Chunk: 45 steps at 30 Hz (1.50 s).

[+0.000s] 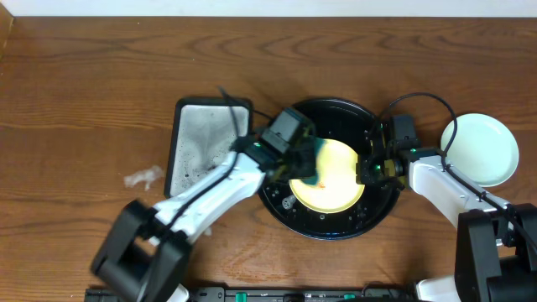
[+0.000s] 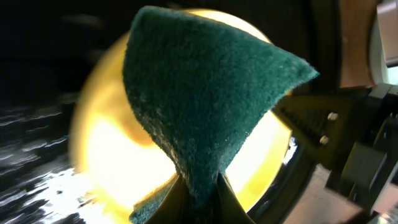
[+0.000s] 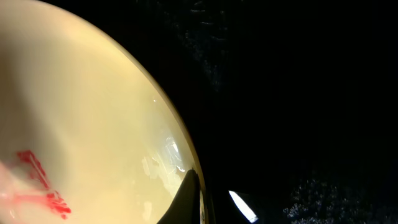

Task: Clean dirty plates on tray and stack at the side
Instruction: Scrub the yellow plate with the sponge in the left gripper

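two end effectors [image 1: 304, 159] [image 1: 367, 170] and sponge [image 1: 311, 167] crowd plate's [image 1: 337, 184] edges.

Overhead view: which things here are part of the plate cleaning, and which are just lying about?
In the job: yellow plate, black tray under it, teal sponge in the left gripper, right gripper at the plate's rim, mint plate set aside on the table.
Lying about: silvery metal tray, crumpled clear scrap.

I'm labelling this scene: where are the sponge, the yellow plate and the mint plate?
sponge [image 2: 205, 93], left wrist view, middle of its green face.
yellow plate [image 1: 340, 180], overhead view, bare middle.
mint plate [image 1: 480, 149], overhead view, its centre.
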Available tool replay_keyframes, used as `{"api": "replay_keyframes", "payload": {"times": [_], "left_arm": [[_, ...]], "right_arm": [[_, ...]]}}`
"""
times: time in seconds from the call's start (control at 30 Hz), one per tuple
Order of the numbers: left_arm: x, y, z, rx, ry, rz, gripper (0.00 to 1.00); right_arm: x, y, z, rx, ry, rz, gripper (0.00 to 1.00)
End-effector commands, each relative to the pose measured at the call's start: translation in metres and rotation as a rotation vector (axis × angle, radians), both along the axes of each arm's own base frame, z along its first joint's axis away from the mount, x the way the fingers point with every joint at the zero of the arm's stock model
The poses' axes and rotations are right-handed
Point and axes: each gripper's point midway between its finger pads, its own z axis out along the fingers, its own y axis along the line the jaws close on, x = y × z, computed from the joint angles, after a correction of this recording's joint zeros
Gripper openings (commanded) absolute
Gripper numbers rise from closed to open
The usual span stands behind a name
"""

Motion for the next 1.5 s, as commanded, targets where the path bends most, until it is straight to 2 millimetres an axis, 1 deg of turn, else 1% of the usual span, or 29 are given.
{"api": "replay_keyframes", "payload": {"times": [0.0,0.13,0.2,0.27,0.3,0.33,0.37,0.4,0.43,0.5,0.53,0.6,0.7,0.77,0.87,0.9,0.93,1.0,1.03,1.13,1.27,1.33,1.4,1.47], "left_arm": [[-0.013,-0.031,-0.016,-0.055,0.087,-0.021,0.07],[-0.023,-0.042,-0.049,-0.025,0.140,-0.027,0.08],[-0.027,-0.041,-0.064,0.004,0.163,-0.037,0.07],[-0.029,-0.031,-0.080,0.065,0.163,-0.052,0.07],[-0.027,-0.021,-0.087,0.121,0.157,-0.032,0.07],[-0.023,-0.004,-0.094,0.208,0.134,0.005,0.07],[-0.017,0.018,-0.100,0.323,0.094,0.048,0.07],[-0.008,0.052,-0.101,0.496,0.026,0.096,0.07],[-0.003,0.067,-0.098,0.583,-0.014,0.102,0.07],[0.004,0.090,-0.091,0.716,-0.077,0.092,0.07],[0.010,0.102,-0.083,0.798,-0.117,0.077,0.07],[0.014,0.107,-0.079,0.834,-0.141,0.063,0.07],[0.016,0.100,-0.079,0.805,-0.145,0.057,0.07],[0.012,0.082,-0.084,0.708,-0.109,0.040,0.07],[-0.001,0.033,-0.088,0.443,0.001,0.011,0.08],[-0.007,0.011,-0.086,0.327,0.056,0.012,0.07],[-0.011,-0.004,-0.082,0.244,0.098,0.021,0.07],[-0.016,-0.029,-0.073,0.101,0.165,0.037,0.07],[-0.017,-0.037,-0.069,0.059,0.187,0.042,0.08],[-0.020,-0.048,-0.063,-0.005,0.225,0.055,0.07],[-0.020,-0.049,-0.063,-0.008,0.231,0.054,0.07],[-0.021,-0.050,-0.068,-0.006,0.237,0.051,0.07],[-0.027,-0.054,-0.072,-0.016,0.258,0.032,0.07],[-0.037,-0.060,-0.076,-0.031,0.293,-0.010,0.07]], "right_arm": [[-0.014,-0.008,-0.018,-0.054,0.068,-0.027,0.01],[-0.014,-0.008,-0.018,-0.054,0.067,-0.027,0.01],[-0.014,-0.008,-0.018,-0.054,0.067,-0.027,0.01],[-0.014,-0.008,-0.018,-0.053,0.067,-0.027,0.01],[-0.014,-0.008,-0.018,-0.053,0.067,-0.027,0.01],[-0.014,-0.008,-0.018,-0.053,0.068,-0.027,0.01],[-0.014,-0.008,-0.018,-0.053,0.068,-0.027,0.01],[-0.014,-0.008,-0.018,-0.053,0.068,-0.026,0.01],[-0.014,-0.008,-0.018,-0.053,0.068,-0.027,0.01],[-0.015,-0.008,-0.018,-0.054,0.071,-0.026,0.01],[-0.015,-0.008,-0.018,-0.054,0.071,-0.026,0.01],[-0.015,-0.008,-0.018,-0.054,0.070,-0.026,0.01],[-0.015,-0.008,-0.018,-0.054,0.071,-0.026,0.01],[-0.015,-0.008,-0.018,-0.055,0.071,-0.026,0.01],[-0.015,-0.008,-0.018,-0.054,0.071,-0.027,0.01],[-0.015,-0.008,-0.018,-0.054,0.071,-0.026,0.01],[-0.015,-0.008,-0.018,-0.054,0.071,-0.027,0.01],[-0.015,-0.008,-0.018,-0.054,0.071,-0.027,0.01],[-0.015,-0.008,-0.018,-0.054,0.071,-0.027,0.01],[-0.015,-0.008,-0.018,-0.054,0.071,-0.027,0.01],[-0.015,-0.008,-0.018,-0.054,0.071,-0.027,0.01],[-0.015,-0.008,-0.018,-0.054,0.071,-0.027,0.01],[-0.015,-0.008,-0.018,-0.054,0.071,-0.027,0.01],[-0.015,-0.008,-0.018,-0.054,0.071,-0.027,0.01]]}}
